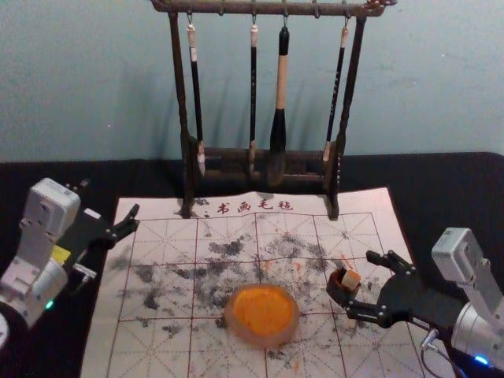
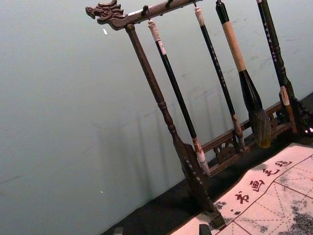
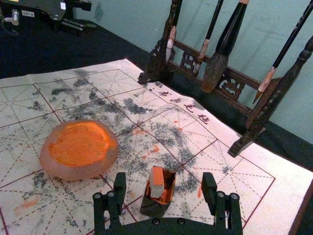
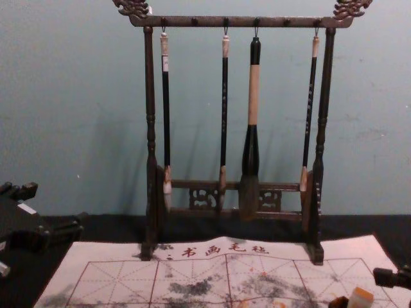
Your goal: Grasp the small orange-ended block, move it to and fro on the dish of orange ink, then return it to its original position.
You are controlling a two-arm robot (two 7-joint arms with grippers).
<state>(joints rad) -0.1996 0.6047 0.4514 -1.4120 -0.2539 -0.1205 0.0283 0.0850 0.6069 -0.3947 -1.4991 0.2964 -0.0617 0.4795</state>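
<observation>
Your right claw (image 3: pixel 164 181) is released, its fingers wide apart, with the small dark box (image 3: pixel 154 207) in the gap at their tips and the block (image 3: pixel 157 182) poking up out of it, set nearer one wall than the middle. The job in hand, as I judge it, is taking the block alone, so line the claw up on the part above the rim and keep the fingertips from pinching the box walls. The block looks a little tilted, so match the claw to its lean before you close, or it may twist as you squeeze. Close slowly and evenly, firm enough that it won't slip while rubbing, then lift straight out until it clears the rim, so the box isn't dragged across the mat (image 3: pixel 274 205). Note how the block sits now, because it has to go back the same way. The dish (image 3: pixel 73 171) of orange ink is near the box, on the robot's left of it, so carry the block over its rim and rub lightly, to and fro. Your left claw (image 4: pixel 57 205) is parked with its fingers apart, at the left side of the worktop
</observation>
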